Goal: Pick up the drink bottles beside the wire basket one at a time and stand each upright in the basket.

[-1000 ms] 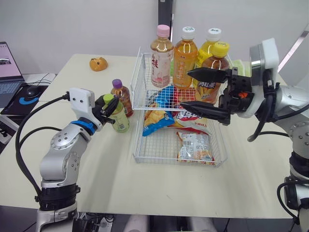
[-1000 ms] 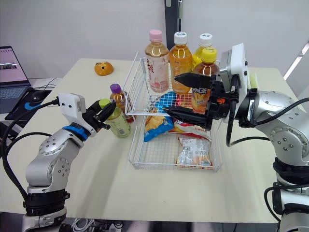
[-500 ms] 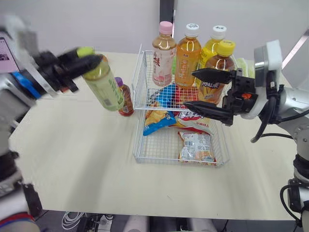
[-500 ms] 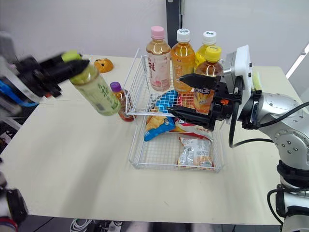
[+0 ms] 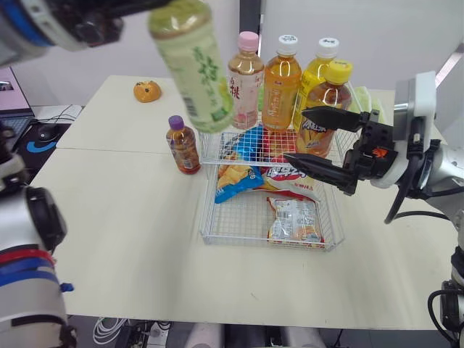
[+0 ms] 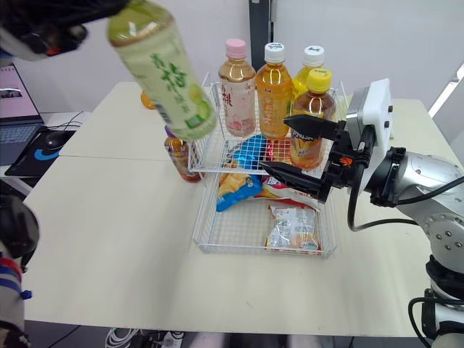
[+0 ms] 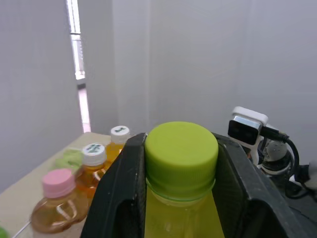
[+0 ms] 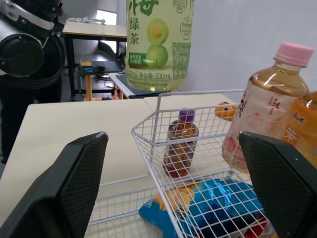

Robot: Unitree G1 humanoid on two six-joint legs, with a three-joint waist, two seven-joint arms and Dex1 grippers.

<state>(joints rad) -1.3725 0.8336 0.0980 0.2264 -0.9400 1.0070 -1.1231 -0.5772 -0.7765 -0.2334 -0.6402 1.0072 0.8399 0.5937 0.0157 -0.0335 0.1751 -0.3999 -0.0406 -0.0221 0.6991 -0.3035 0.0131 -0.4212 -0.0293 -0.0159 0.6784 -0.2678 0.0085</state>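
**A:** The left gripper [image 7: 181,148] is clamping the green tea bottle [image 5: 194,69] at its neck, both fingers closed snug against the lime cap.

**B:** So it is rising now?

**A:** Yes. A second ago the bottle was standing on the table [image 5: 116,217] beside the purple-capped bottle [image 5: 182,145]. Now it is hanging high and tilted by the wire basket [image 5: 205,185]. Whether its base is already over the left wall is hard to say.

**B:** And the other arm?

**A:** The right gripper [image 5: 294,133] is hovering wide open over the snack packets [image 5: 293,221], gripping nothing.

**B:** So the pick is looking done. The bottle is still waiting to be stood upright, and the purple-capped one is waiting outside.
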